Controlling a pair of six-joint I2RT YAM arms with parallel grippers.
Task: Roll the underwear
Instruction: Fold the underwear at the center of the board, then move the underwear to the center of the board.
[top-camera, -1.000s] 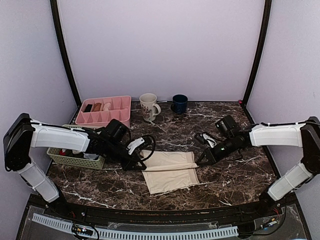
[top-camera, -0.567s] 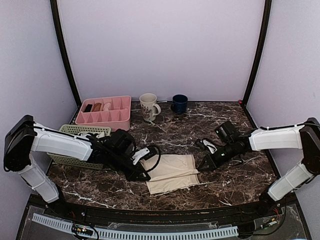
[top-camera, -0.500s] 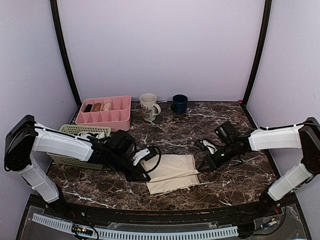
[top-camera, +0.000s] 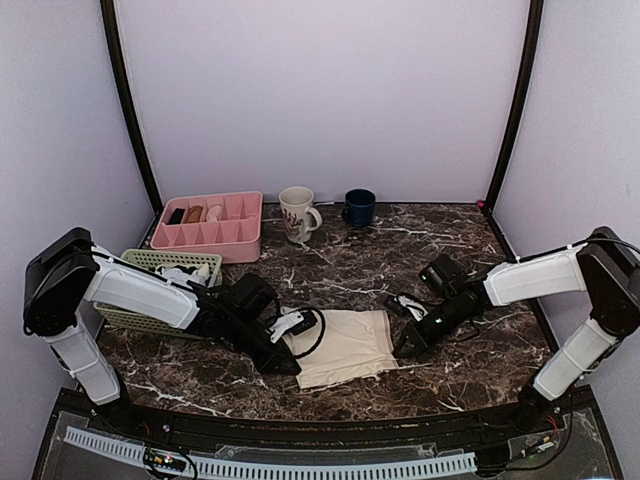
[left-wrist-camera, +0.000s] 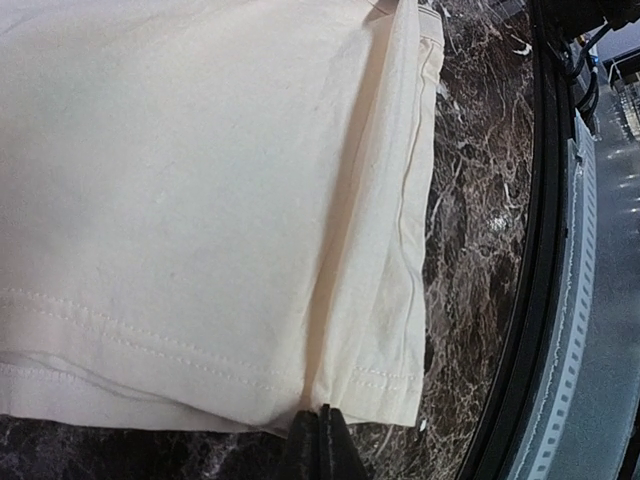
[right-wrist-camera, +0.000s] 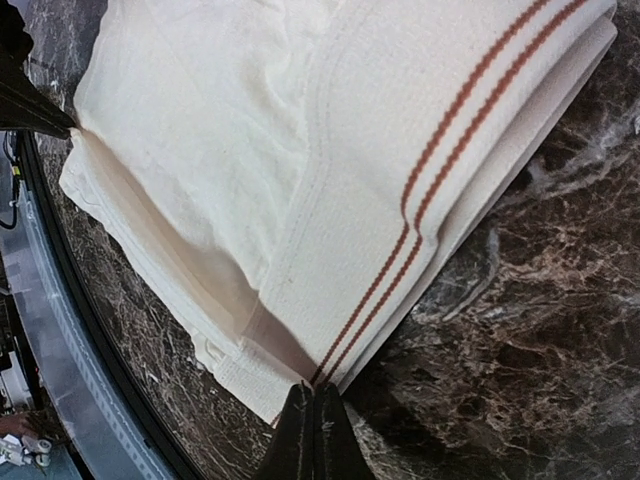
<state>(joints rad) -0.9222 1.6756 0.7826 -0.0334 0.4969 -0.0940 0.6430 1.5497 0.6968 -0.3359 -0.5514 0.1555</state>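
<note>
One cream-beige folded fabric underwear (top-camera: 345, 343) lies at lower centre of the dark marble table (top-camera: 470, 270), between two grippers. The left gripper (top-camera: 289, 366) is pinched tight on its hem corner. The right gripper (top-camera: 402, 350) is pinched tight on the brown-striped waistband edge. A second ago the underwear lay spread in two flaps; now it is doubled over, and both grippers sit lower in the frame.

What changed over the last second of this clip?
The left gripper and right gripper, both shut on the underwear, drew toward the near side, pulling its far part over the near part. Nothing was let go. Pink tray, white mug, blue mug and green basket stayed put.
</note>
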